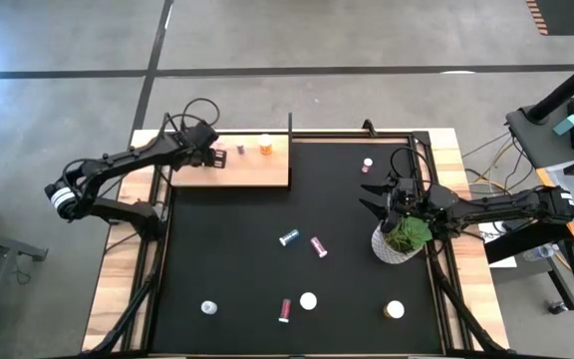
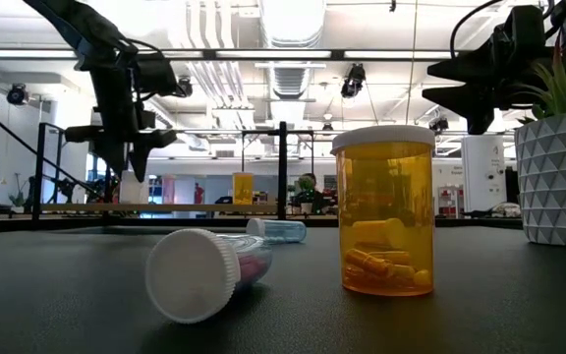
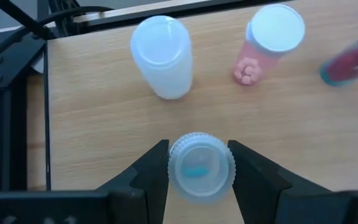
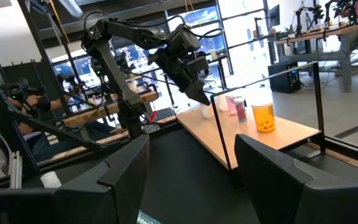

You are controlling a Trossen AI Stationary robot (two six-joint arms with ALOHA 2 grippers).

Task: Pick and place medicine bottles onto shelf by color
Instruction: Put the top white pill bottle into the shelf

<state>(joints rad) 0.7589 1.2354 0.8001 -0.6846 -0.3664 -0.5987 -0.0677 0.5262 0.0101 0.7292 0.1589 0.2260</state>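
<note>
The left gripper (image 1: 210, 157) hovers over the left end of the shelf (image 1: 257, 175), a pale wood board at the far left corner of the black mat (image 1: 227, 259). In the left wrist view its fingers (image 3: 151, 171) stand one on each side of a blue-tinted bottle (image 3: 201, 167) with a clear cap; they look to be touching it, though contact is hard to confirm. Beside it on the board stand a white bottle (image 3: 161, 56) and a pink bottle (image 3: 269, 37), with a dark red one (image 3: 353, 59) blurred at the edge. The high view shows the orange bottle on the shelf (image 1: 265, 146), farther right and well apart from the gripper, with bare wood in front of it.

The mat's centre is not empty. A blue bottle (image 1: 289, 237) and a magenta bottle (image 1: 319, 246) lie near the middle; four more sit along the near edge. The low view alone shows pills inside a standing orange bottle (image 2: 383, 211) and a capped bottle on its side (image 2: 204, 272). No label writing is readable.

The right gripper (image 1: 377, 196) waits with fingers spread, just beside the potted plant (image 1: 403, 239) near the mat's right edge.
</note>
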